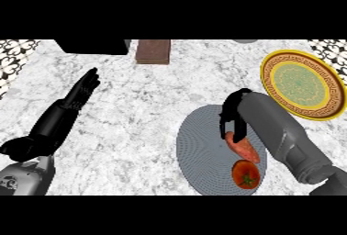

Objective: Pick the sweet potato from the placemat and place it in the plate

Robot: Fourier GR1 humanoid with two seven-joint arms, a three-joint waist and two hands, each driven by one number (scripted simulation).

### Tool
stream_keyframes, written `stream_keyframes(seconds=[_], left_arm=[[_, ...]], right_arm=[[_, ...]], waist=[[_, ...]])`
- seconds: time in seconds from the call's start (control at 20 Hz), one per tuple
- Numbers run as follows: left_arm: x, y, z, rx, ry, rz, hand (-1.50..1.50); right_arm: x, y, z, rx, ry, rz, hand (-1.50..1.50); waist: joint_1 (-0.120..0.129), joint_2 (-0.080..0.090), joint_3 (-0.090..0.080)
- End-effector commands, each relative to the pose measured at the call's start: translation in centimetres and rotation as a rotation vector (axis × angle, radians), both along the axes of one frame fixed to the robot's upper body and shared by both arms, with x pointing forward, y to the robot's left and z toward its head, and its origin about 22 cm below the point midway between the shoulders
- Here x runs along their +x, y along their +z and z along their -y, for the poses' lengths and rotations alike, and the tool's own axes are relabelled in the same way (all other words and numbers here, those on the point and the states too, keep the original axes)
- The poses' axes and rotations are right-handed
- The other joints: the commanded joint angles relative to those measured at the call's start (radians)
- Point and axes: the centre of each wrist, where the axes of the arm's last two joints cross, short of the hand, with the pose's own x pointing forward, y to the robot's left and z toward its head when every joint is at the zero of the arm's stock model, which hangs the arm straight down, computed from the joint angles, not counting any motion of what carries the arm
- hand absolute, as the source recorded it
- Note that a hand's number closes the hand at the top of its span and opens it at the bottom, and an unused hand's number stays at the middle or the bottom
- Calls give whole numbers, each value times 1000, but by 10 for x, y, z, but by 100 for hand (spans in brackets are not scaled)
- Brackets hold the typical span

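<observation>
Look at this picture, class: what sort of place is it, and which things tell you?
Probably a kitchen counter: a marble-patterned counter top with a yellow plate, a grey placemat, and a sweet potato and tomato on it.

We take the tomato (245,174) as our landmark: red, round, green stem scar facing up. Under it we see the grey placemat, and spreading out around the mat, white-and-grey marbled counter (149,105). Far up and left of the tomato, at the counter's back edge, we note a brown rectangular block (153,51), and just left of that block a black box-like object (93,46), cut off by the view's top. Patterned black-and-white tile (15,57) shows in the far upper-left corner from the tomato, and again at the upper right (332,49).
</observation>
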Motion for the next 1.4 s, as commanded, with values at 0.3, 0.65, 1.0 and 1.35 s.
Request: stream_keyframes(seconds=[0.3, 0.65, 1.0, 1.35], left_arm=[[3, 6, 2, 3, -9, 21, 0], [4, 11, 12, 4, -59, 45, 0], [8, 21, 27, 11, -143, 78, 0], [12, 25, 38, 19, -181, 89, 0]], right_arm=[[21, 58, 118, -393, -481, 418, 150], [30, 127, 165, -780, -875, 746, 150], [47, 190, 142, -1085, -1242, 1064, 150], [53, 218, 127, -1248, -1451, 1241, 150]], waist=[[12, 49, 6], [75, 76, 7], [164, 98, 11], [196, 112, 13]])
